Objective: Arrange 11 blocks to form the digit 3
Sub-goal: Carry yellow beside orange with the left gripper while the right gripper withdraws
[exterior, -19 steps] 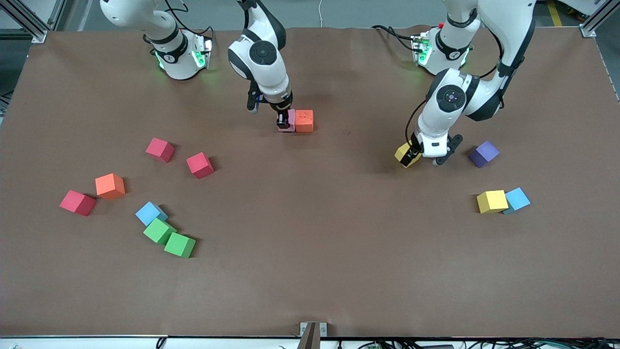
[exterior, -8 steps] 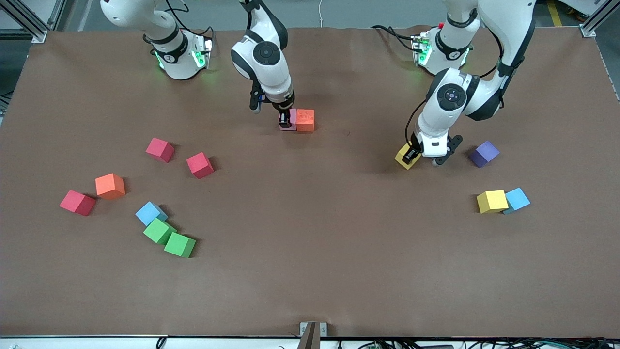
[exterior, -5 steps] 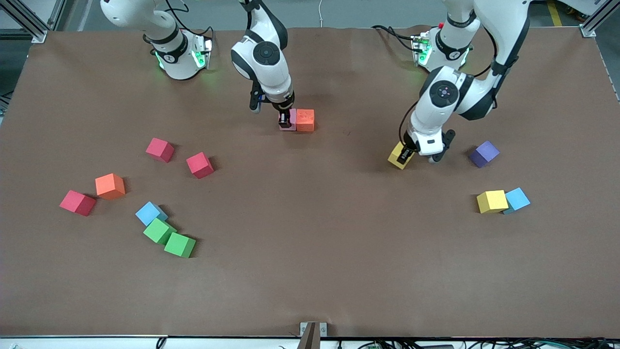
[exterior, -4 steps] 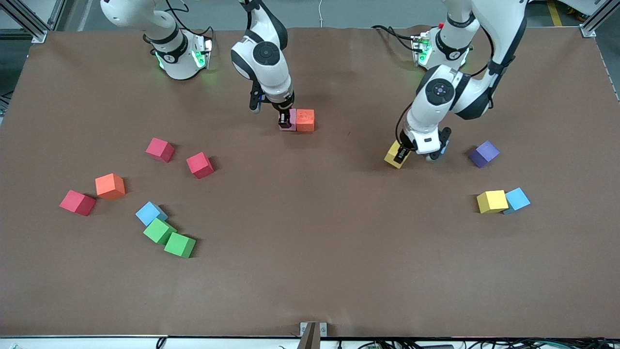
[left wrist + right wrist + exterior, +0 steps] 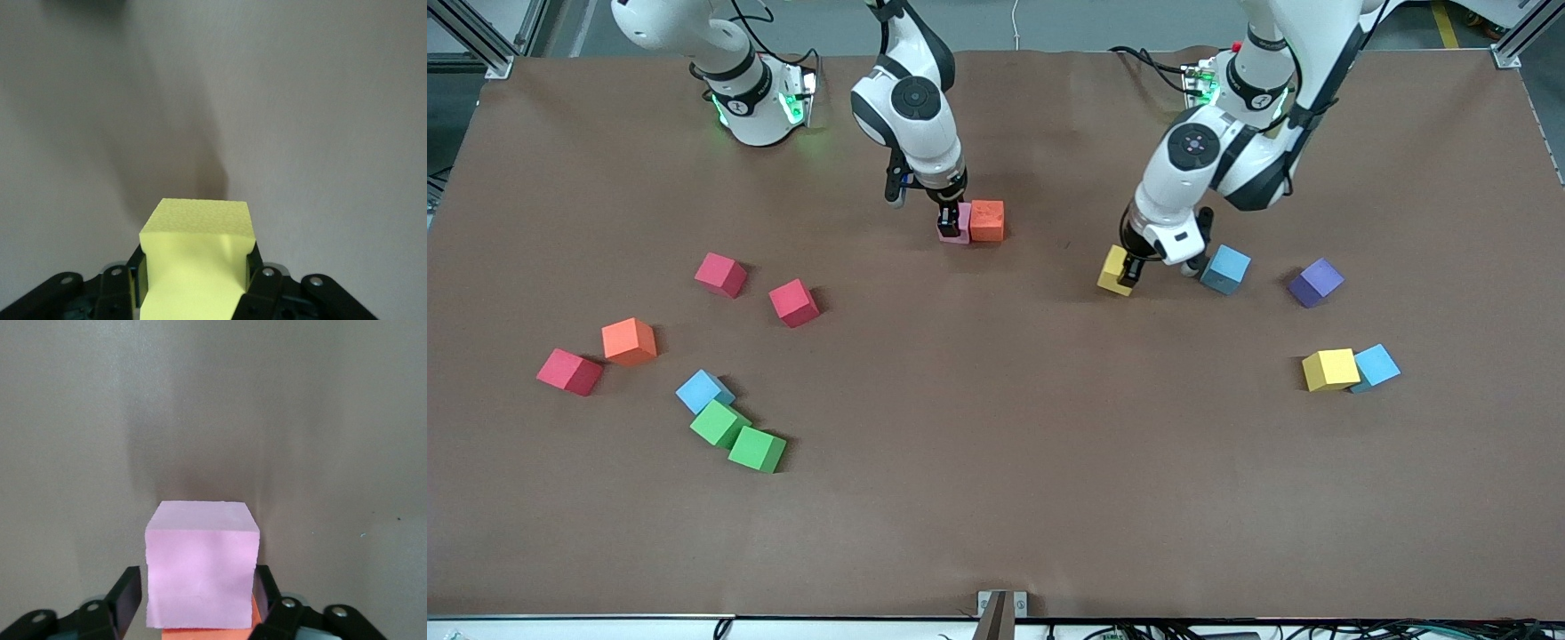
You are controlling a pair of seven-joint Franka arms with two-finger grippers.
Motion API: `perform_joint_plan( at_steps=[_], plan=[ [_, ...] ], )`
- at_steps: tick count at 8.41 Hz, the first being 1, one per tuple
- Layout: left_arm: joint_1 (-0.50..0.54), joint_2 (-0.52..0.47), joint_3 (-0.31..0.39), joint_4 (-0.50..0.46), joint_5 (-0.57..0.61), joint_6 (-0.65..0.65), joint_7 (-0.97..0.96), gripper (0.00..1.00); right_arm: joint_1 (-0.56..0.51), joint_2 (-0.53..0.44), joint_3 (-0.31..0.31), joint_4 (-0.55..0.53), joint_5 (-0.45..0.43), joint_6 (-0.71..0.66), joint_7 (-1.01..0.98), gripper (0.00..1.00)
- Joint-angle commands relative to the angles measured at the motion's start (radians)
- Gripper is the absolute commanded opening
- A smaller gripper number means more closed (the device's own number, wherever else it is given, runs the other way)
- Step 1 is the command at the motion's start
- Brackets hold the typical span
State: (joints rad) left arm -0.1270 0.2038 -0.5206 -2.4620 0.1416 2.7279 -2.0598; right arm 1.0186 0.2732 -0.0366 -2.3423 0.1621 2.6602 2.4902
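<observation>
While the right arm reaches down in the upper middle of the frame, we see the right gripper (image 5: pixel 949 222) low at the pink cube (image 5: pixel 959 234); its wrist view shows the fingers (image 5: pixel 131 593) standing either side of that cube with a sliver of gap on one side, so the grip is released; the pink cube sits on the brown table (image 5: pixel 996 498), touching the orange cube (image 5: pixel 987 220) on the side toward the left arm's end.

Over to the left arm; the left gripper (image 5: pixel 1129 271) is clenched on a yellow cube (image 5: pixel 1112 269), and the wrist view shows that cube (image 5: pixel 197 260) squeezed between the dark fingers, low over bare table; it hangs between the pink-and-orange pair and a blue cube (image 5: pixel 1224 268), with the purple cube (image 5: pixel 1315 283) just past that.

Lower, at the left arm's end, a second yellow cube (image 5: pixel 1330 370) touches another blue cube (image 5: pixel 1376 365).

At the right arm's end we have the loose pile; two red cubes (image 5: pixel 720 274) (image 5: pixel 794 302) near each other; a third red cube (image 5: pixel 569 372) beside a second orange cube (image 5: pixel 630 341); a light blue cube (image 5: pixel 703 391) touching two green cubes (image 5: pixel 719 423) (image 5: pixel 757 449), lowest in the frame.
</observation>
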Motion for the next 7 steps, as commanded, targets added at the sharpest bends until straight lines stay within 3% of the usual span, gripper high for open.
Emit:
perform_joint_plan(
  at_steps=[1,4,7],
  plan=[
    [-0.035,0.041,-0.019,0.056,-0.011,0.004,-0.144,0.49,0.014,-0.003,-0.006,-0.015,0.004,0.018,0.032,1.00],
    [-0.098,0.072,-0.019,0.127,-0.004,0.004,-0.337,0.49,0.029,-0.020,-0.006,-0.015,0.004,-0.018,0.035,1.00],
    [-0.235,0.111,-0.012,0.133,0.001,0.001,-0.468,0.49,-0.021,-0.178,-0.016,-0.009,-0.038,-0.181,0.033,1.00]
  ],
)
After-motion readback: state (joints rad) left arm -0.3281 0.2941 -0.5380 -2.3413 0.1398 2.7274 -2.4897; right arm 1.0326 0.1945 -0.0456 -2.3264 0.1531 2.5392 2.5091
